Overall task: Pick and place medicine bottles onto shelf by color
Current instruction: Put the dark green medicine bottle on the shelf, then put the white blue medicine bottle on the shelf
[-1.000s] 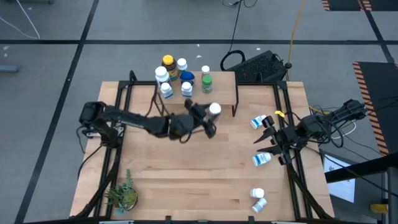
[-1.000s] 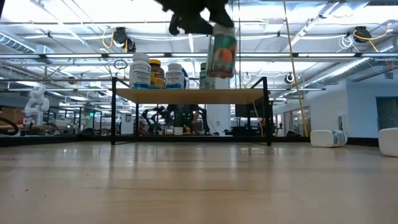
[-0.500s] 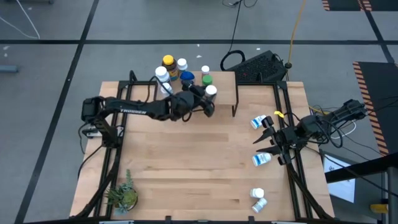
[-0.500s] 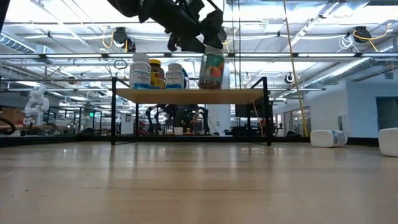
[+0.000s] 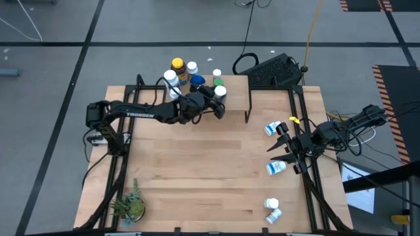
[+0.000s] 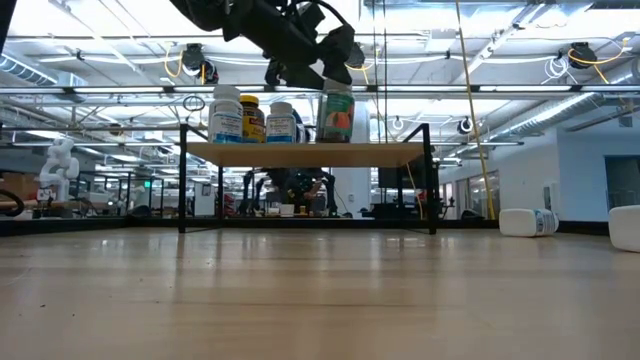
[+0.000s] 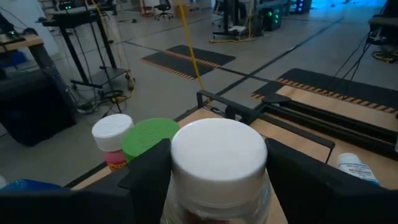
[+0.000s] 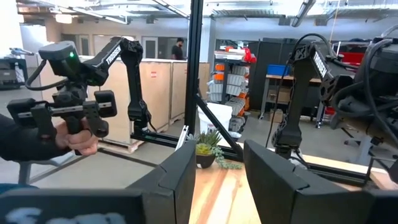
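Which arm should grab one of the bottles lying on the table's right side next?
Probably the right. The right gripper hovers open between two lying bottles, nearest one, with nothing in it. The left gripper is across the table at the shelf, around a white-capped bottle.

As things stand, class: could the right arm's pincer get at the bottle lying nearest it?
Probably yes: the right pincer, empty, hangs beside the lying bottle, with bare tabletop between and nothing blocking.
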Available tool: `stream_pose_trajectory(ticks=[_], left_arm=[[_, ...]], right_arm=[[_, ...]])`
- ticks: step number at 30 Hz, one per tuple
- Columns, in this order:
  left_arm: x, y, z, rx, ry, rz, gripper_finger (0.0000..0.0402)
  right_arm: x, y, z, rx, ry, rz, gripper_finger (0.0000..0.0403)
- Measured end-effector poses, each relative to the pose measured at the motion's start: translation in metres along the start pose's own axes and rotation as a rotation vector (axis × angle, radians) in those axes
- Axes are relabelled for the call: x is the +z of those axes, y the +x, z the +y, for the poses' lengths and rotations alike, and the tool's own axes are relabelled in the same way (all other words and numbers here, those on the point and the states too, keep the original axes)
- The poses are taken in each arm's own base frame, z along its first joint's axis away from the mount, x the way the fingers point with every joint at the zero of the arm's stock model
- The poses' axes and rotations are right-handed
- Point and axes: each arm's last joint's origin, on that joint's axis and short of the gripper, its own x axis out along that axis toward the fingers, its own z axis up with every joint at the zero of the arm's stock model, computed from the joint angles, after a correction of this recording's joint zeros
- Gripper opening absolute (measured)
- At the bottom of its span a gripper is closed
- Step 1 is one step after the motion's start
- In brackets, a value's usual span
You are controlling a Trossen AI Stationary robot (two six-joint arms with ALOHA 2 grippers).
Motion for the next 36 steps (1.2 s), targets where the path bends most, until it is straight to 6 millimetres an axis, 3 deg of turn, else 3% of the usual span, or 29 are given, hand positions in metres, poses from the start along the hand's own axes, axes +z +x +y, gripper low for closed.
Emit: stream_pose_trajectory(ticks=[10, 16, 22, 28, 32, 36], left_arm=[[-0.004, 0.005, 0.008, 0.025, -0.006, 0.038, 0.0326], [0.006, -0.007, 0.008, 0.007, 0.004, 0.014, 0.0339], [0.03, -0.045, 0.004, -0.052, 0.011, -0.022, 0.0339], [0.036, -0.09, -0.01, -0.089, 0.031, 0.025, 0.0339], [0.03, -0.117, -0.026, -0.048, 0.062, 0.002, 0.0339], [0.01, -0.137, -0.04, -0.08, 0.061, -0.006, 0.0339]], right_arm=[[-0.001, 0.002, 0.0, 0.0, 0.032, 0.006, 0.0128], [-0.005, 0.006, 0.0, -0.001, 0.033, 0.037, 0.0128], [-0.011, 0.016, -0.001, -0.055, 0.029, 0.066, 0.0128], [-0.017, 0.039, 0.0, -0.057, 0.043, 0.033, 0.0128], [-0.03, 0.06, 0.001, -0.065, 0.073, 0.05, 0.0128], [-0.044, 0.076, 0.0, -0.104, 0.112, 0.052, 0.0128]])
